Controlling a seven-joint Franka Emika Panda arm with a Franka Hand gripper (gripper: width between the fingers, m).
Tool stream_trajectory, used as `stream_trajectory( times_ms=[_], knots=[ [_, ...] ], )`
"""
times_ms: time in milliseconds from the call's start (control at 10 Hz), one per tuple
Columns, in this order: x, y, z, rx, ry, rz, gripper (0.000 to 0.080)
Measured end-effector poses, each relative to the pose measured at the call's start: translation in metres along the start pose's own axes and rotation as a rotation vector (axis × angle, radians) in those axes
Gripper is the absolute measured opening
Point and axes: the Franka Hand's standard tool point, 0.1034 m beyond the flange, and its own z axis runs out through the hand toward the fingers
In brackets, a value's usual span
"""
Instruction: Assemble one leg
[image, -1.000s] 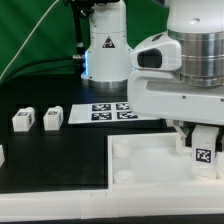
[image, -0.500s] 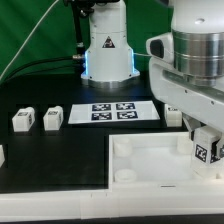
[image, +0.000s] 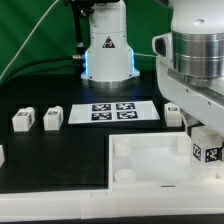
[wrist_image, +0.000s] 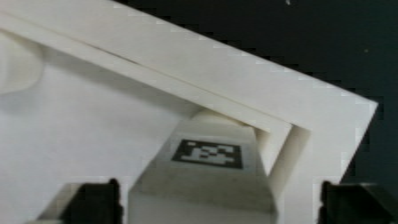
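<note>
The claw (wrist_image: 199, 200) hangs over the near right corner of the large white tray-like part (image: 150, 158), at about 4 o'clock in the exterior view. 1 leg (image: 206, 147), a small white post with a black-and-white tag on its side, stands upright in that corner, and the wrist view shows it (wrist_image: 210, 155) tucked against the raised rims where they meet. The 2 dark fingers (wrist_image: 93, 200) sit on either side of the leg with clear gaps, so the claw is spread apart and holds nothing.

My reading is that this leg is already placed in its corner seat, though whether it is fully locked in cannot be told. 2 more legs (image: 23, 120) (image: 53, 117) wait on the black desk (image: 60, 150) at about 9 o'clock, untouched, and part of another white piece shows at the far edge at 8 o'clock. The marker board (image: 113, 112) lies flat near 12 o'clock. What seems left is turning the claw back, gripping the leg again and screwing it in further
</note>
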Motion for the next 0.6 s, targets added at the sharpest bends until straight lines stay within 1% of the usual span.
stream_trajectory(
  times_ms=[100, 200, 400, 600],
  knots=[
    [0.0002, 0.0000, -0.0001, 0.000, 0.000, -0.010, 0.0612],
    [0.0018, 0.0000, -0.0006, 0.000, 0.002, -0.092, 0.0639],
    [0.0027, 0.0005, -0.0005, -0.002, 0.003, -0.367, 0.0648],
    [0.0017, 0.0008, 0.0002, -0.004, 0.003, -0.542, 0.0649]
  ],
)
